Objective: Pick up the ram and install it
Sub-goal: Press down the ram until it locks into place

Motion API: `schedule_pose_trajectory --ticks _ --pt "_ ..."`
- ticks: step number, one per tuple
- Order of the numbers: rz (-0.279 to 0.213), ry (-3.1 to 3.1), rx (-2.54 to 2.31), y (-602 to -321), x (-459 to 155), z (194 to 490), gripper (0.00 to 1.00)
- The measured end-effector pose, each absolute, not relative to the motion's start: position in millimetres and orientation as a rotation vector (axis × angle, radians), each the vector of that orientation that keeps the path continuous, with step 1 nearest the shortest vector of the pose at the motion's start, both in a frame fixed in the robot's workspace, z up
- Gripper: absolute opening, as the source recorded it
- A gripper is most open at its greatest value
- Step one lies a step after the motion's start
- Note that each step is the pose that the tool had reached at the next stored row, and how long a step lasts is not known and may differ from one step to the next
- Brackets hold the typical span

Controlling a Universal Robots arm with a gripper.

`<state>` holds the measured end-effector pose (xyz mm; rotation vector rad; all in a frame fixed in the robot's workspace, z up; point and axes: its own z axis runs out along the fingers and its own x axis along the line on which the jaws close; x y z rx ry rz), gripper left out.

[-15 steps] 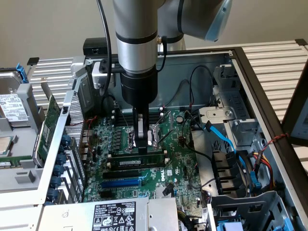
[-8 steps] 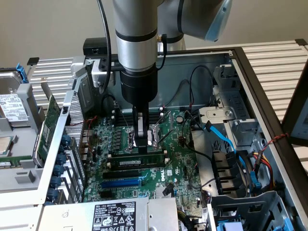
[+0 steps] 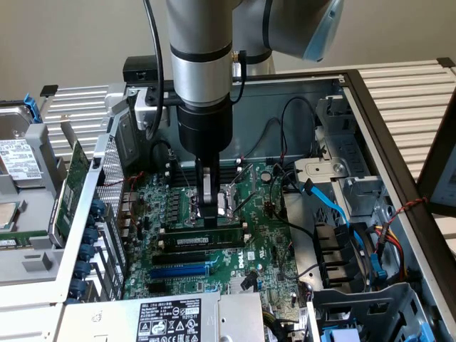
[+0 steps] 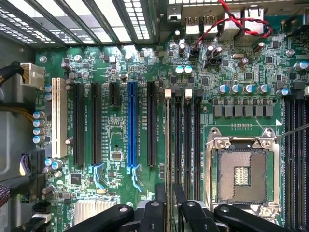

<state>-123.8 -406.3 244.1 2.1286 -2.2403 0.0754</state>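
Pincer (image 3: 208,211) lowered straight down into the open case (image 3: 370,121), fingers slightly open at the top edge of the ram (image 3: 203,235). Ram upright on its long edge, set in a black slot on the motherboard (image 3: 271,249), just beside the bare CPU socket (image 3: 229,199). In the wrist view, ram (image 4: 168,145) edge-on between the dark fingers (image 4: 153,212), lined up along the memory slots (image 4: 188,145), next to the socket (image 4: 241,171). Blue slot (image 4: 132,125) farther off.
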Motion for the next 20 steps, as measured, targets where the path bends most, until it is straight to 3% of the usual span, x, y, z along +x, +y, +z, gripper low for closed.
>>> schedule_pose_trajectory --ticks 20 --pt "0.033 -2.21 2.158 -408.4 -127.7 252.3 0.21"
